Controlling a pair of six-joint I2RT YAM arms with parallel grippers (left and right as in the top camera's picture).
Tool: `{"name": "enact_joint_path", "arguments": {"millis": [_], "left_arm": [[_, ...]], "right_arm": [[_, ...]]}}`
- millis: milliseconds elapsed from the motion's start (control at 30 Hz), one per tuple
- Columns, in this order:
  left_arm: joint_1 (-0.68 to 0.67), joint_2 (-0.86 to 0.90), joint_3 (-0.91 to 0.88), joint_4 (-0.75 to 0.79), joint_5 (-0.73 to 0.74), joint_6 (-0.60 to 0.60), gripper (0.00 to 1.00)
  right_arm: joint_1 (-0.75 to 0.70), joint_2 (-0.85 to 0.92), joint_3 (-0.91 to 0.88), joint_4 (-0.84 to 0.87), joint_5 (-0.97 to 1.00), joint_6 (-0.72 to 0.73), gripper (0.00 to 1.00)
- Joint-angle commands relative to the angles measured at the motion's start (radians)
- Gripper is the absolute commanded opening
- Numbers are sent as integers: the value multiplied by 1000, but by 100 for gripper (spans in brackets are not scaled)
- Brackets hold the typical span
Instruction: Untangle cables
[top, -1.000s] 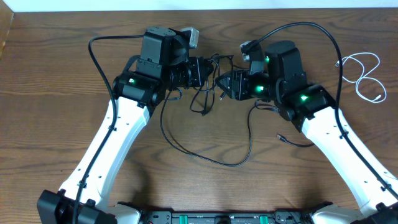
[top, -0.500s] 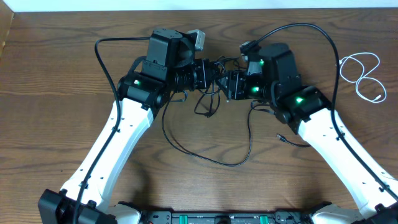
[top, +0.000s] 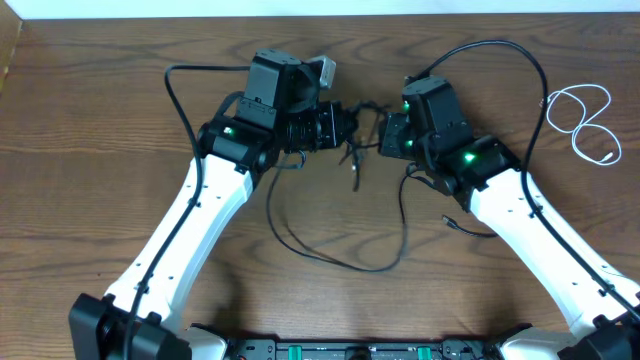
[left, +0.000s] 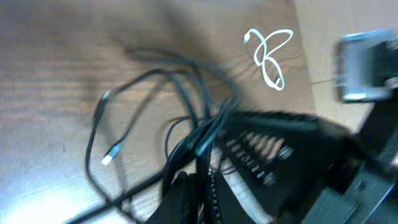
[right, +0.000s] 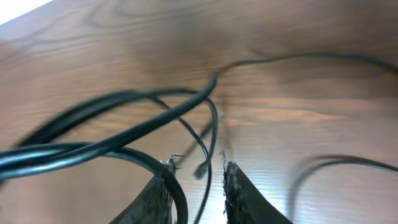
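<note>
A: Where's the tangle?
B: Upper centre of the overhead view. The black cables are bunched between the 2 arms, w/ a slack loop lying lower centre on the tabletop. The white cable sits at the far right edge, well apart and free already.
A: Fingers?
B: The left fingers are pressed together, pinching the black bunch. The right fingers stand a bit apart. 1 thin strand w/ a plug end hangs in the gap, but I see nothing pinched.
A: So how to do it well?
B: My read: use the left as anchor, no dragging. The right should close on only 1 strand, near the crossing, then draw slowly toward the right of frame, low over the tabletop, so the loop slips out vs. cinching. If the whole bunch moves, stop & re-grip.
</note>
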Motion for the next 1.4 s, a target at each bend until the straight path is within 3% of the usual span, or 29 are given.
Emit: {"name": "enact_joint_path", "arguments": {"millis": [0, 233, 367, 600, 733, 867, 1067, 1167, 1267, 1367], "left_arm": [[78, -22, 7, -16, -32, -1, 7], [125, -23, 7, -27, -20, 6, 7], [122, -23, 7, -27, -22, 29, 7], [122, -20, 7, -90, -130, 72, 8], [111, -5, 7, -118, -188, 89, 22], [94, 34, 7, -117, -203, 89, 30], [61, 135, 7, -79, -220, 89, 32], [31, 189, 7, -35, -220, 88, 37], [0, 239, 8, 12, -221, 68, 49], [-23, 284, 7, 72, -238, 57, 51]], "right_arm": [[-100, 21, -10, -68, 327, 11, 21], [-227, 23, -10, -124, 350, 10, 21], [-266, 23, -10, -135, 245, -43, 24], [-274, 23, -10, -140, 12, -68, 40], [-274, 29, -10, -137, -116, -45, 49], [-271, 38, -10, -135, -122, -31, 60], [-272, 42, -10, -129, -122, -12, 48], [-272, 53, -10, -127, -122, -12, 48], [-272, 73, -10, -122, -122, -12, 48], [-271, 98, -10, -115, -128, -13, 49]]}}
